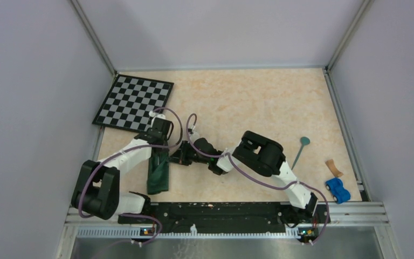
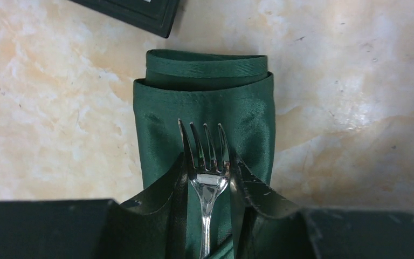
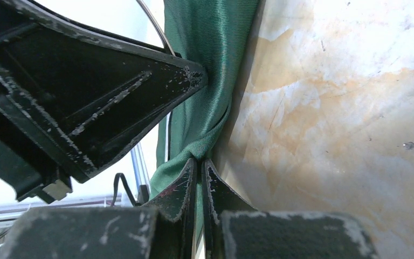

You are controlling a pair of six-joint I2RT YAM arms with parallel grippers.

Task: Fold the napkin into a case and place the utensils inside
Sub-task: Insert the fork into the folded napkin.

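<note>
The dark green napkin lies folded into a long narrow case near the left arm's base. My left gripper hangs over it, shut on the silver fork, tines pointing along the cloth toward its rolled far end. My right gripper reaches in from the right and is shut on the napkin's edge, pinching a fold of cloth. In the top view both grippers, left and right, meet at the case. The teal-headed utensil lies far right on the table.
The checkered board sits at the back left, its corner just beyond the case. A blue toy car and a tan wooden piece lie at the right edge. The left gripper's finger looms close to my right gripper.
</note>
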